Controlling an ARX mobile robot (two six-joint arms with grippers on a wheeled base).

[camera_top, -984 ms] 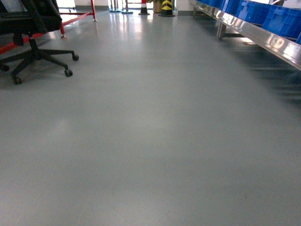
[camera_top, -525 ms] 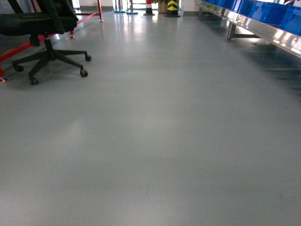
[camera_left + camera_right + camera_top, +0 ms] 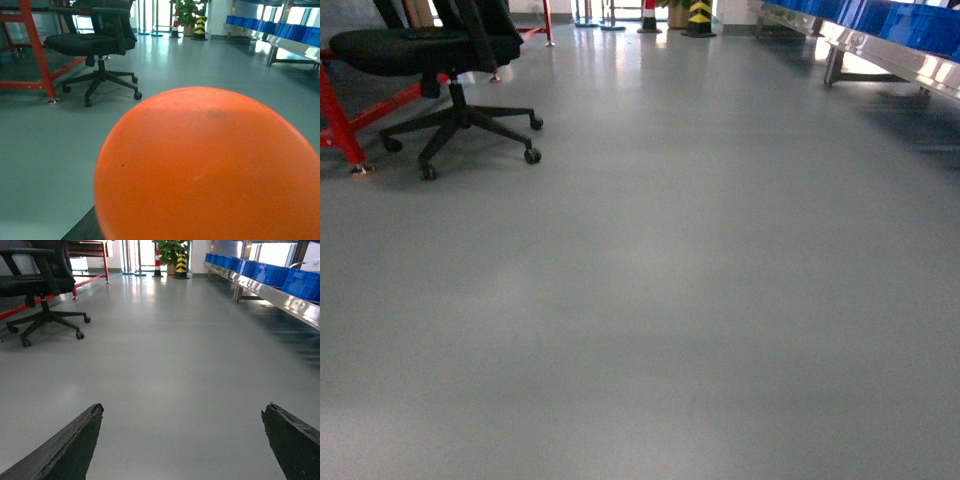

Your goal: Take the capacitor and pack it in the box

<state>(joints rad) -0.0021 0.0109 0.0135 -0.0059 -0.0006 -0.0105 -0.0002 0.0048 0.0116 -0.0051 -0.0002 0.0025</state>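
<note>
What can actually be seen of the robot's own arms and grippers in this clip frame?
Very little. The head view shows no arm at all. The right wrist view shows only two dark, wedge-shaped right gripper fingers with rough, matte edges, rising from the bottom corners. The left wrist view is mostly filled by a smooth, round orange surface; only a dark edge of a left finger shows at the bottom left, and no cables are visible there.

Daylight is pouring in from the far doorway and laying pale glare streaks across the glossy grey floor (image 3: 650,280), which is dimming toward the near edge of the head view. The steel rail (image 3: 880,55) at the right is gleaming and looking smeared, and the office chair (image 3: 445,60) is casting only a soft shadow. In the left wrist view an orange disc (image 3: 210,170) is looming close and slightly out of focus, evenly lit.
</note>
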